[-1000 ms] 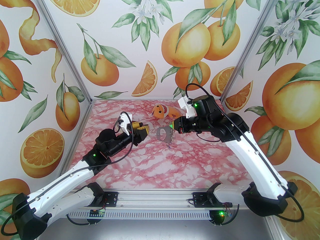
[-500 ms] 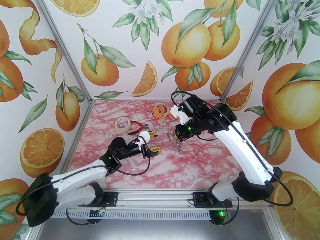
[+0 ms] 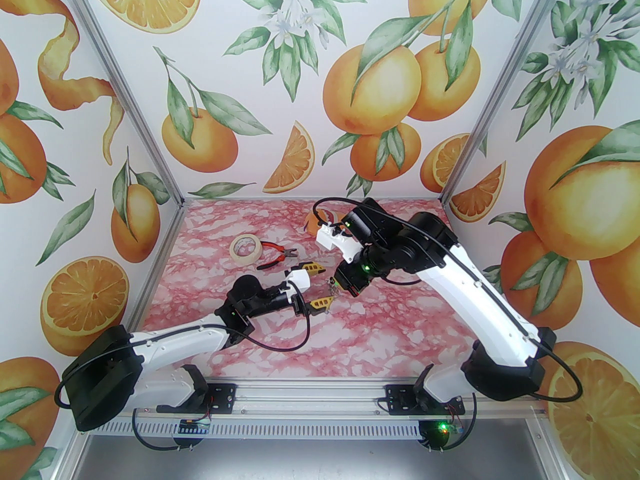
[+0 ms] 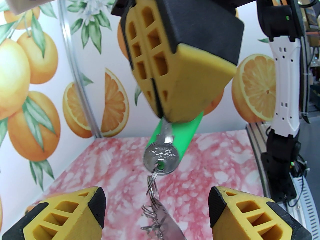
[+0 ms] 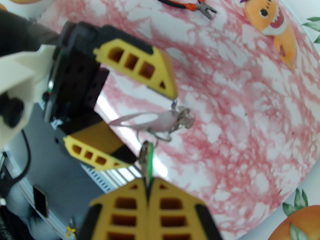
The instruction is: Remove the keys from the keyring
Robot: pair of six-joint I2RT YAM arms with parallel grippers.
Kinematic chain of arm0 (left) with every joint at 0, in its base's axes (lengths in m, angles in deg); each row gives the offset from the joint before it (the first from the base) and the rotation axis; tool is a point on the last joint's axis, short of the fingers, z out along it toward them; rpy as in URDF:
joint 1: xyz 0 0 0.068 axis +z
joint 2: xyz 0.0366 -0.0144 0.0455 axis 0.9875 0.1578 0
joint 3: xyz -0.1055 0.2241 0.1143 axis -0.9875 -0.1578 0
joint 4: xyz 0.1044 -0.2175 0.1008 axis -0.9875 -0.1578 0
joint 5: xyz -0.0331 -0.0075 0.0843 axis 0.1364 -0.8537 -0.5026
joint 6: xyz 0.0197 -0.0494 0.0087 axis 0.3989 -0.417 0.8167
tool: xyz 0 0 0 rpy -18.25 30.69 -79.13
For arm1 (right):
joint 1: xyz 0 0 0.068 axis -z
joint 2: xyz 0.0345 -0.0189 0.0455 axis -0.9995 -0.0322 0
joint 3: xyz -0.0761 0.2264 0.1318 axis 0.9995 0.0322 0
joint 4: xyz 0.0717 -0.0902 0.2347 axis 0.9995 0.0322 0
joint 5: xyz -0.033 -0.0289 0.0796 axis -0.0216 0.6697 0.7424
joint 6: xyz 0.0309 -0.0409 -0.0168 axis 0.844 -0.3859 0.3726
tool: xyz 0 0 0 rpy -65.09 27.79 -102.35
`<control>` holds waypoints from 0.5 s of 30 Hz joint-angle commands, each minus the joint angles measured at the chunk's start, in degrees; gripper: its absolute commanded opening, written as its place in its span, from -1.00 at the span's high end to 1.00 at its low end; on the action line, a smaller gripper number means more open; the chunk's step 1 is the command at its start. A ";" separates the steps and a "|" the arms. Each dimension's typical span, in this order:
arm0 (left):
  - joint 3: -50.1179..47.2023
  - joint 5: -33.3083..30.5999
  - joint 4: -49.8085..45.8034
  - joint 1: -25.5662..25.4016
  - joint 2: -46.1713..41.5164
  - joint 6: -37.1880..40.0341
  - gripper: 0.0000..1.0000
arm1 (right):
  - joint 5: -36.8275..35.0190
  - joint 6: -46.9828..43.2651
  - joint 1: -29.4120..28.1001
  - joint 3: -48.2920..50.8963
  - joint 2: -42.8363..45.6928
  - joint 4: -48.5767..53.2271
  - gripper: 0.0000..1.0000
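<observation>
My right gripper (image 3: 336,284) is shut on the bright green key tag (image 4: 186,134), held above the table. A silver metal key (image 4: 162,155) lies against the tag, and a chain of small rings hangs from it. The grey keyring (image 5: 147,122) dangles at the end of that chain. My left gripper (image 3: 316,285) is open, its yellow fingers (image 4: 75,209) standing either side of the hanging keyring. In the right wrist view the keyring hangs between the left gripper's two fingertips; I cannot tell whether it touches either.
A roll of beige tape (image 3: 245,249) and red-handled pliers (image 3: 276,256) lie at the back left of the pink marbled table. An orange plush toy (image 5: 272,26) lies at the back, partly behind the right arm. The aluminium rail runs along the near edge.
The left arm has come forward and to the right, away from the tape, with its jaws wide open. The right arm has swung left with the key, so the keyring now hangs between the left fingers.
</observation>
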 commanded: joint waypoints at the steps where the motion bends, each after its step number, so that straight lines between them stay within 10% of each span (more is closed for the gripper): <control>1: -1.53 -1.55 1.24 -0.11 -2.33 0.42 -0.37 | -2.55 -1.67 -0.24 -0.52 1.22 -3.43 1.00; 15: -4.15 -6.42 5.43 -0.82 -2.68 -0.52 -0.23 | 0.60 1.65 -0.77 0.05 3.25 -7.34 1.00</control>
